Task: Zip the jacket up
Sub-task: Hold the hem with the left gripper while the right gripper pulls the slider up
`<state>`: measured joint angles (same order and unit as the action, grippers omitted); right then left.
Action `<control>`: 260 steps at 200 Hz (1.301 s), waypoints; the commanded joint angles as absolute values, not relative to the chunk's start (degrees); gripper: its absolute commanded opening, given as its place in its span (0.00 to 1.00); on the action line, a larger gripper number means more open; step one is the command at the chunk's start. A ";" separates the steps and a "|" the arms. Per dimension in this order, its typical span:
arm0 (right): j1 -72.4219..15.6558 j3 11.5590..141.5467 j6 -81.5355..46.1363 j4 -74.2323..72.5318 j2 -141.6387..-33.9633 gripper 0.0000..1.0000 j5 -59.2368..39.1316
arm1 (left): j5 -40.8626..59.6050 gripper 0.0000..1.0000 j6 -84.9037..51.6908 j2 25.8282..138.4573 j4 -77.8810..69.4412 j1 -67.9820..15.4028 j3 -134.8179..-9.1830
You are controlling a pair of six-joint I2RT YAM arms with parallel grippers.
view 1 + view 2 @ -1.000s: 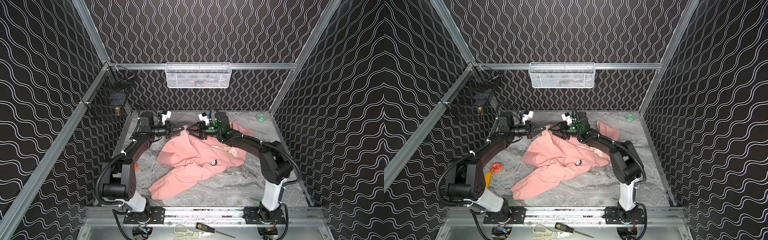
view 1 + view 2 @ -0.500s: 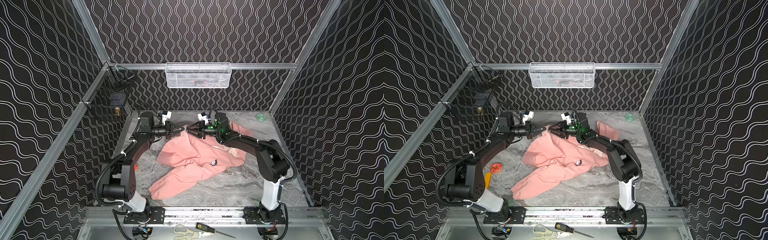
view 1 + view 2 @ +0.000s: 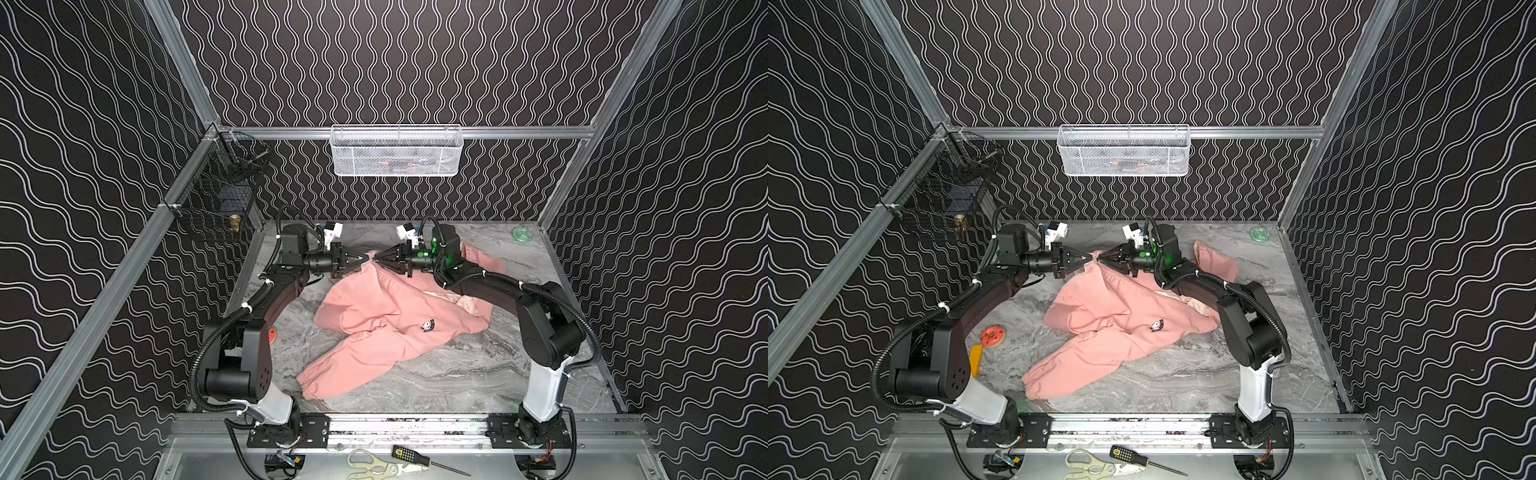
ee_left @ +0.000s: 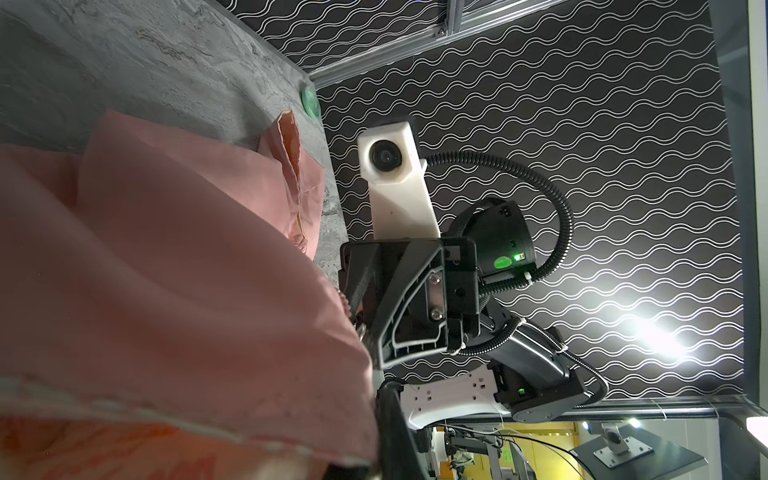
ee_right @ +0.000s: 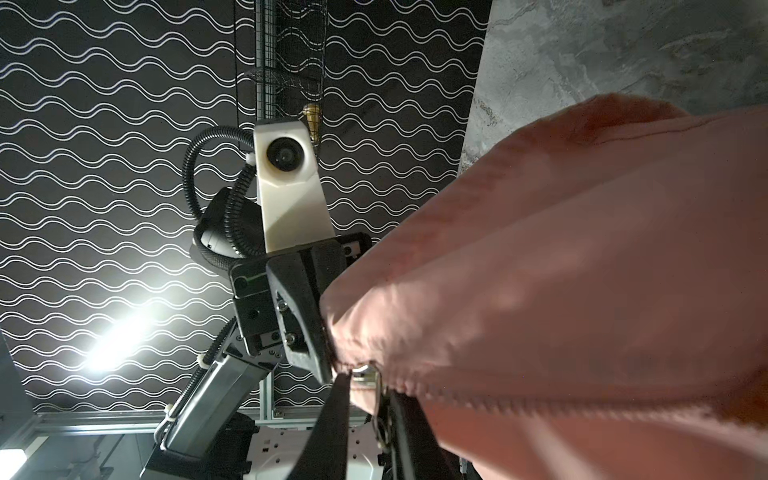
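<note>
We judge the main risk sits at the slider. The right jaws stand narrow around the metal zipper pull (image 5: 377, 399), and we cannot tell whether they truly clamp it, so it may slip free under a tug. The left jaws are pinched tight on the edge of the jacket (image 3: 374, 307) just beside it. If that thin cloth slides out, the zipper teeth (image 5: 498, 404) go slack and the slider may jam (or bite loose fabric).

The jacket lies rumpled in the middle of the bench (image 3: 457, 386). Nearest us a sleeve cuff (image 3: 316, 380) trails forward. Behind it is the salmon-pink body with its small cartoon print (image 3: 427, 325), and cream lining (image 3: 467, 302) peeks out. Farthest, the edge hangs lifted between both jaws.
</note>
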<state>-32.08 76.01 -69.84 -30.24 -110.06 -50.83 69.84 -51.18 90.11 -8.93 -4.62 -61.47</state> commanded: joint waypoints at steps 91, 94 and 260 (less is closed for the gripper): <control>-32.04 78.22 -64.05 -21.15 -109.71 0.00 -49.47 | 68.56 0.00 -47.49 89.21 -5.17 -4.75 -62.54; -32.05 78.49 -63.54 -20.20 -109.62 0.00 -49.34 | 68.25 0.00 -46.87 89.21 -4.25 -4.75 -62.78; -30.27 84.21 -47.93 5.71 -107.05 0.00 -42.28 | 49.27 0.00 -30.98 89.54 19.34 -4.66 -70.67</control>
<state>-30.55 83.26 -50.13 2.37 -107.48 -43.55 51.96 -32.42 90.37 19.62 -4.89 -70.61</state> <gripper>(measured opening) 0.049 0.080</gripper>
